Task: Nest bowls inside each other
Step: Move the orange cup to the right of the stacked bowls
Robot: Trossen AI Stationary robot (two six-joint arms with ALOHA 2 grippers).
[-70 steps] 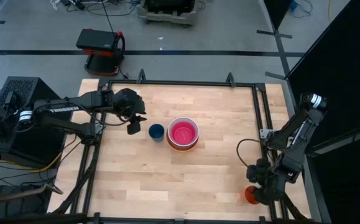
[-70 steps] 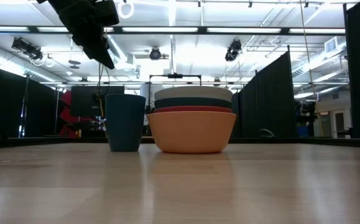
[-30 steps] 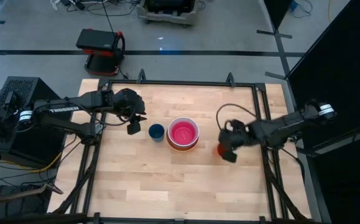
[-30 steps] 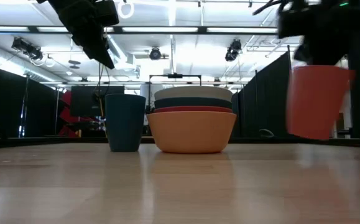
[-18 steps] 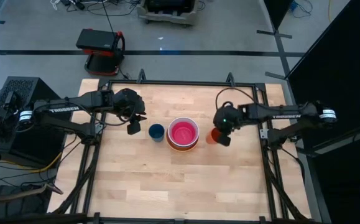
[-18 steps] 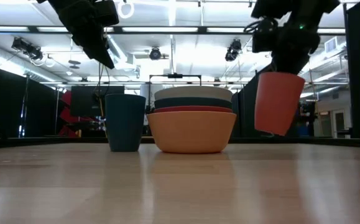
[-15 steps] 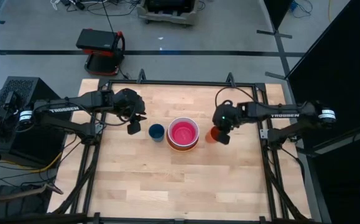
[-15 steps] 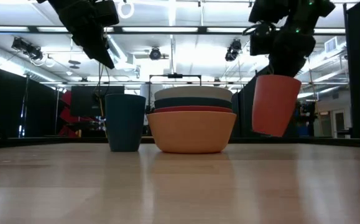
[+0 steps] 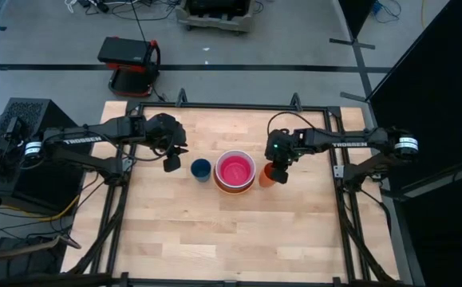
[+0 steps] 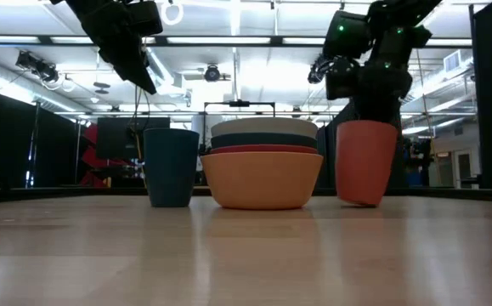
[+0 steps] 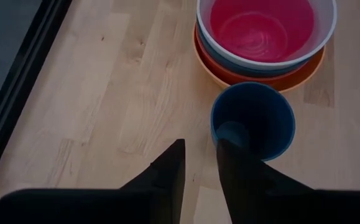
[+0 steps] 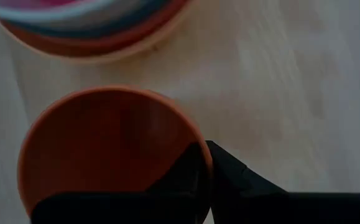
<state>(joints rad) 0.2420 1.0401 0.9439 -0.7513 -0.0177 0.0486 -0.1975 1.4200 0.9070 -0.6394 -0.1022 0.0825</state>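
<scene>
Several bowls sit nested in one stack (image 9: 234,171) at mid-table: pink innermost (image 11: 262,26), then white, teal and red, with yellow-orange (image 10: 261,178) outermost. A dark blue cup (image 9: 201,169) stands on its base just left of the stack. To the stack's right is an orange-red cup (image 9: 266,176), with my right gripper (image 9: 276,169) shut on it. My left gripper (image 9: 171,164) hangs above the table left of the blue cup. Its fingers stand a little apart, with nothing between them. My right gripper pinches the orange-red cup's rim (image 12: 206,157) on the side away from the bowls, one finger inside (image 12: 191,169) and one outside (image 12: 230,175). The fingers slant down from the table's right. The cup stands almost upright, its base (image 10: 360,201) touching the table.
A black frame rail (image 9: 333,151) runs along the table's right edge, close behind my right arm. Bare wood (image 9: 215,231) stretches from the stack to the near edge.
My right gripper has carried the orange-red cup toward the table's left and far edge, up beside the bowl stack. The cup, on the table's near right corner and not yet gripped before, now stands almost upright on the tabletop.
</scene>
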